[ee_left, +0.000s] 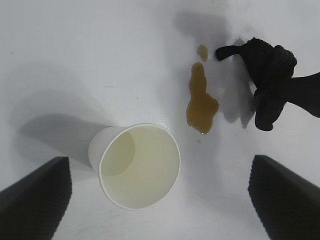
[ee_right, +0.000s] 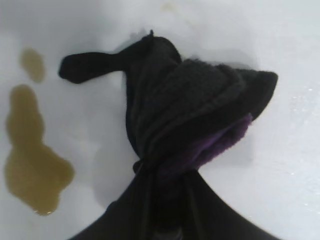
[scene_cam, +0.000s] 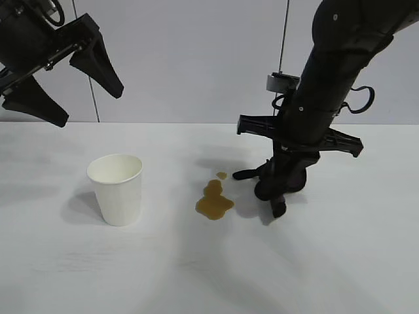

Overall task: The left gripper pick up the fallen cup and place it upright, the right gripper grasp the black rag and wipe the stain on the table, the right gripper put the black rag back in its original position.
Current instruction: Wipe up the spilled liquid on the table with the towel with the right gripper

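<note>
The white paper cup point(scene_cam: 116, 188) stands upright on the table point(scene_cam: 327, 261), left of centre; the left wrist view looks down into it point(ee_left: 140, 167). My left gripper point(scene_cam: 62, 72) is open and empty, raised high above the cup at the upper left. The brown stain point(scene_cam: 213, 201) lies in the middle, with a small droplet beside it; it also shows in the left wrist view point(ee_left: 201, 102) and the right wrist view point(ee_right: 32, 165). My right gripper point(scene_cam: 278, 196) is shut on the black rag point(ee_right: 190, 115), which hangs low over the table just right of the stain. Its purple patch point(ee_right: 227, 140) shows.
The rag's thin tail point(ee_right: 85, 65) points toward the stain's droplet point(ee_right: 32, 64). A grey wall stands behind the table's far edge point(scene_cam: 163, 123).
</note>
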You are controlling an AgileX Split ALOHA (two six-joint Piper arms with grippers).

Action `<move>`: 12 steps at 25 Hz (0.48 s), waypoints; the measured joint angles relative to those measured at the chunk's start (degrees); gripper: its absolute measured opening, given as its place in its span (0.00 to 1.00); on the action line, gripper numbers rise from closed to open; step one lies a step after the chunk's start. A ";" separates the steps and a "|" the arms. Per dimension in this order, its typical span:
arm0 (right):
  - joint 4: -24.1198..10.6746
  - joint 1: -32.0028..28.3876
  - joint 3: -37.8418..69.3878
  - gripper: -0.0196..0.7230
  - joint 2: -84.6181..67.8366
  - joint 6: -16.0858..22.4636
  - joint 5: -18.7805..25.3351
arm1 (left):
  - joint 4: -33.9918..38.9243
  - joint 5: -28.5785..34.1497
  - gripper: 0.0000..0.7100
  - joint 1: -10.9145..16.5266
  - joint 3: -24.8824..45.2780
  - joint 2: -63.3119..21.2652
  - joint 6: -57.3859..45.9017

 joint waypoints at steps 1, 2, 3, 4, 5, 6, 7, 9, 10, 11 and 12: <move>0.55 1.04 0.00 0.13 0.00 -0.27 -0.35 | -0.05 0.00 0.98 0.00 0.00 0.00 0.00; 1.01 2.39 0.00 0.13 0.00 -0.45 -0.88 | -0.05 0.00 0.98 0.00 0.00 0.00 0.00; 1.34 3.73 -0.04 0.13 0.00 -0.53 -1.77 | -0.05 0.00 0.98 0.00 0.00 0.00 0.00; 1.43 5.02 -0.12 0.13 0.07 -0.58 -2.76 | -0.05 0.00 0.98 0.00 0.00 0.00 0.00; 1.49 6.01 -0.24 0.13 0.15 -0.58 -3.45 | -0.05 -0.05 0.98 0.00 0.00 0.00 0.00; 1.62 7.06 -0.29 0.13 0.38 -0.58 -4.41 | -0.05 -0.05 0.98 0.00 0.00 0.00 0.00; 1.62 7.94 -0.29 0.13 0.87 -0.58 -5.37 | -0.05 -0.05 0.98 0.00 0.00 0.00 0.00; 1.62 9.17 -0.29 0.13 2.15 -0.58 -6.45 | -0.05 -0.05 0.98 0.00 0.00 0.00 0.00; 1.54 9.39 -0.29 0.13 2.92 -0.58 -7.05 | -0.05 -0.05 0.98 0.00 0.00 0.00 0.00; 1.44 9.54 -0.29 0.13 3.91 -0.58 -7.60 | -0.05 -0.05 0.98 0.00 0.00 0.00 0.00; 1.21 9.55 -0.29 0.13 4.87 -0.58 -7.95 | -0.05 -0.05 0.98 0.00 0.00 0.00 -0.08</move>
